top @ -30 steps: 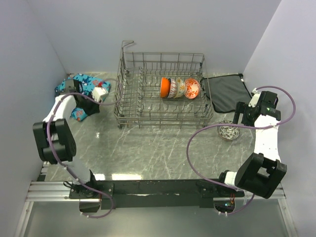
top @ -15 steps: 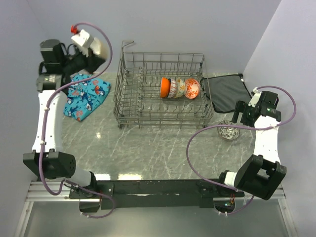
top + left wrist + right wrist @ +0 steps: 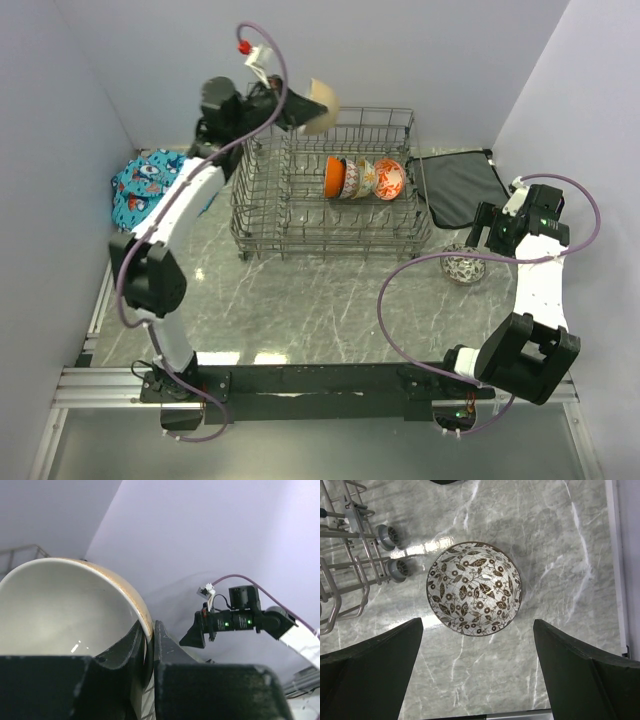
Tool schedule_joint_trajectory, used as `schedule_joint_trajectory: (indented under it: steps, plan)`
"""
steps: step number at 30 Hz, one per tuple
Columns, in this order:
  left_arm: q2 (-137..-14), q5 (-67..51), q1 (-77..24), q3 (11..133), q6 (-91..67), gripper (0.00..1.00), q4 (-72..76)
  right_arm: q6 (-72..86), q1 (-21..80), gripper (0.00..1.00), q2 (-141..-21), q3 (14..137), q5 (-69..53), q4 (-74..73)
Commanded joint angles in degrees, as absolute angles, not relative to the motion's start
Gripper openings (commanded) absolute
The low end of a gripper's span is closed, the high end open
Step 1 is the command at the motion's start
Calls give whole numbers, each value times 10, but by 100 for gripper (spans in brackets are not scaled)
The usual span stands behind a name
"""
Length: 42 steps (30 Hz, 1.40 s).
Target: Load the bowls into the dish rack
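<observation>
My left gripper (image 3: 302, 108) is raised over the back left part of the dish rack (image 3: 262, 215) and is shut on the rim of a plain cream bowl (image 3: 324, 104). In the left wrist view that cream bowl (image 3: 60, 605) fills the left side, its rim pinched in my left gripper (image 3: 150, 642). Several patterned bowls (image 3: 362, 178) stand on edge in a row inside the rack. A black-and-white patterned bowl (image 3: 463, 267) sits upright on the table to the right of the rack. My right gripper (image 3: 492, 233) hangs open above it, the bowl (image 3: 474, 588) lying below my right gripper (image 3: 477, 622).
A flat dark grey mat (image 3: 458, 188) lies behind the right gripper. A blue patterned cloth (image 3: 148, 187) lies at the far left by the wall. The rack's small wheels (image 3: 387, 535) show at the left of the right wrist view. Walls close in on three sides.
The left arm has swung up from the blue cloth and to the right, carrying the cream bowl to a spot above the rack's back left. The right arm has not moved.
</observation>
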State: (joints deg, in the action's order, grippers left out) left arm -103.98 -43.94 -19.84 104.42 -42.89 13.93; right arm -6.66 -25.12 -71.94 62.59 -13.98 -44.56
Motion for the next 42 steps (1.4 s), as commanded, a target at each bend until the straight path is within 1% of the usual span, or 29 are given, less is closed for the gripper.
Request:
schedule_joint_trajectory:
  steps: [1, 3, 5, 7, 11, 16, 18, 25, 29, 34, 39, 42]
  plan:
    - [-1070, -381, -256, 1120, -496, 2, 241, -56, -255, 100, -716, 632, -146, -430]
    - [-1103, -359, -282, 1134, -514, 4, 242, -56, -256, 100, -716, 626, -142, -428]
    - [-1128, -344, -300, 1157, -547, 1, 243, -59, -255, 100, -715, 621, -135, -427]
    - [-1163, -302, -308, 1183, -594, 1, 227, -62, -255, 100, -715, 615, -127, -427]
    - [-1215, -272, -325, 1223, -682, 1, 210, -69, -255, 100, -715, 606, -114, -433]
    - [-1308, -229, -346, 1314, -738, 1, 243, -81, -256, 100, -719, 588, -102, -437]
    - [-1337, -219, -353, 1327, -752, 1, 250, -85, -257, 100, -722, 587, -91, -439]
    - [-1368, -254, -352, 1277, -774, 1, 303, -95, -260, 100, -734, 586, -75, -440]
    - [-1398, -261, -347, 1294, -759, 1, 313, -99, -261, 100, -749, 588, -70, -439]
    - [-1398, -283, -345, 1252, -776, 1, 341, -105, -261, 100, -761, 593, -62, -439]
    - [-1384, -312, -349, 1199, -777, 1, 409, -107, -261, 100, -770, 596, -59, -440]
    - [-1384, -330, -354, 1193, -762, 1, 454, -108, -261, 100, -773, 594, -60, -437]
